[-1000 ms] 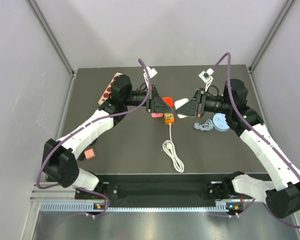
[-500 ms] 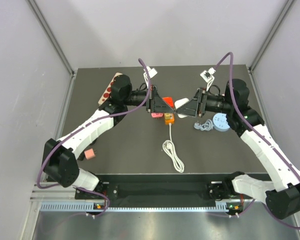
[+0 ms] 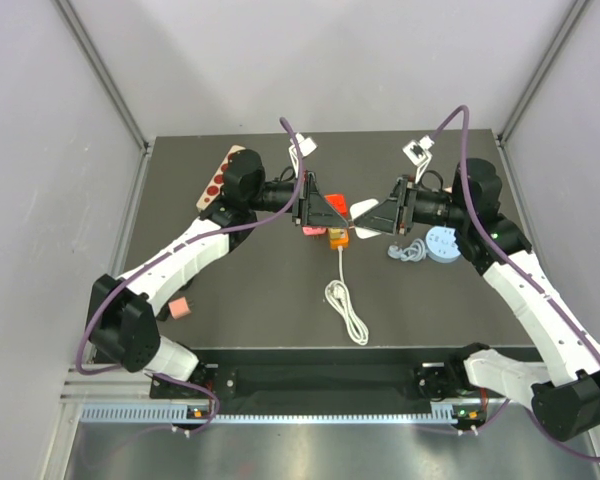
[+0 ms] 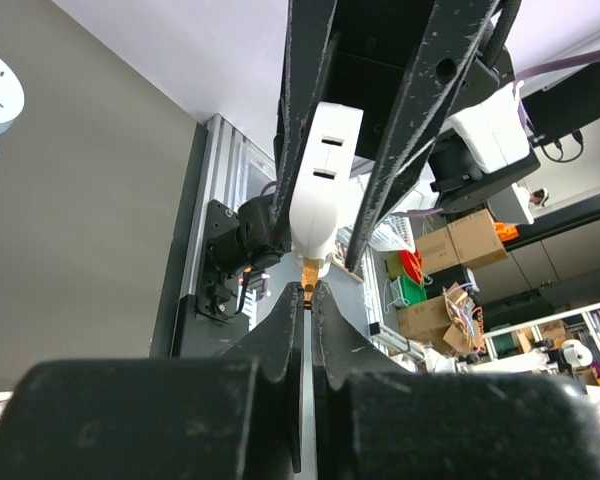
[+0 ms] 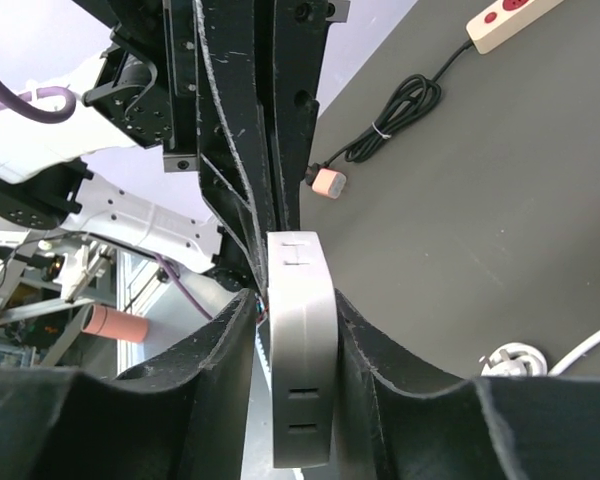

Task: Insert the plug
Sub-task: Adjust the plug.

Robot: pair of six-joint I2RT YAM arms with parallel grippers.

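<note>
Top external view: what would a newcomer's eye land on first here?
The two grippers facing tip to tip over the middle of the table: the right gripper clamps a white adapter, whose brass prong sits at the tips of the shut left gripper. Just below them in that view lies the orange power strip, its white cord trailing toward the arms' bases.

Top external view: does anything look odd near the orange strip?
Yes. Both arms hold a white adapter in mid-air near the orange strip: right gripper jaws clamp its body, left gripper jaws pinch its brass prong. The red plug sits ungripped behind them.
</note>
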